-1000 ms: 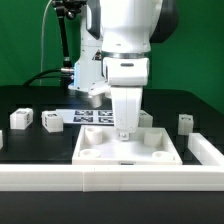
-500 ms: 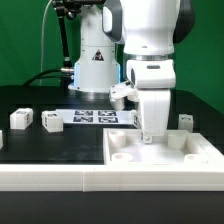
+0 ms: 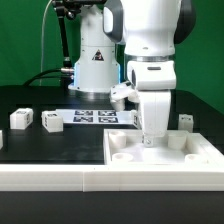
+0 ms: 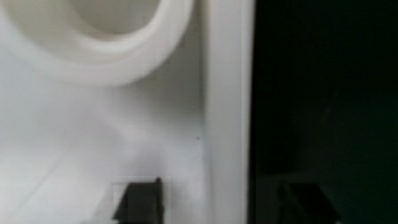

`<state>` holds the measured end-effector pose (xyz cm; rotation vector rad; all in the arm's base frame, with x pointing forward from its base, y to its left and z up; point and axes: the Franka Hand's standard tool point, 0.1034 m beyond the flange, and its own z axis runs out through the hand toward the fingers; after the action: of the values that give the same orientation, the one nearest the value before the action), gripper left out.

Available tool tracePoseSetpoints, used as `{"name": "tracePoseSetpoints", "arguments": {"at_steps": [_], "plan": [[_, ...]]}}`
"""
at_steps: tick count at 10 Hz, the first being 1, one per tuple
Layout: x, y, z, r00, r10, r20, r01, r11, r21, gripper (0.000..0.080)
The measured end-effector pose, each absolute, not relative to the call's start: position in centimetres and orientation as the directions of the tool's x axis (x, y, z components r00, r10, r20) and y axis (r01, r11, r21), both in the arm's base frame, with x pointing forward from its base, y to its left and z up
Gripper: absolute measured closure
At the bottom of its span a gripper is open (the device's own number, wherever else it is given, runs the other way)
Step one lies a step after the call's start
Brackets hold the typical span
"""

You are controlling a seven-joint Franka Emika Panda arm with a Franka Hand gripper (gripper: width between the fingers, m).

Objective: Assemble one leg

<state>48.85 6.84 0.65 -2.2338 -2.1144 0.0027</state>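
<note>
Although nothing has shifted in the last half second, a second ago the panel (image 3: 160, 150) sat at the middle of the tabletop's near edge. It now lies toward the near corner at the exterior view's right, and the gripper (image 3: 150, 137) has travelled with it. I read that as the panel being dragged into position, with no leg fetched yet. Going across from the exterior view's left, a leg (image 3: 20, 118) and a second leg (image 3: 51, 121) stand loose by that side's edge, apart from each other. The marker board (image 3: 95, 116) lies mid-table toward the far edge. The gripper is down at the panel's far rim, and a third leg (image 3: 185, 122) stands just beyond the panel's far corner at the exterior view's right. From the exterior view you get no sight of a gap between the fingers. The wrist view supplies it: the fingers (image 4: 139, 200) sit astride the rim, one over the white panel below a socket (image 4: 107, 40), the other over black table. The picture is too blurred for you to tell whether they pinch the rim or stand slack.
</note>
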Motion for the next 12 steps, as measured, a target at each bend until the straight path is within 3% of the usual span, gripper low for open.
{"name": "tracePoseSetpoints", "arguments": {"at_steps": [1, 2, 3, 8, 12], "plan": [[48.8, 6.8, 0.6, 0.056, 0.997, 0.044, 0.997, -0.054, -0.049, 0.0345], [48.8, 6.8, 0.6, 0.056, 0.997, 0.044, 0.997, -0.054, -0.05, 0.0345], [48.8, 6.8, 0.6, 0.057, 0.997, 0.044, 0.997, -0.054, -0.05, 0.0201], [48.8, 6.8, 0.6, 0.057, 0.997, 0.044, 0.997, -0.055, -0.05, 0.0151], [47.8, 8.0, 5.3, 0.185, 0.983, 0.015, 0.983, -0.185, -0.014, 0.0151]]}}
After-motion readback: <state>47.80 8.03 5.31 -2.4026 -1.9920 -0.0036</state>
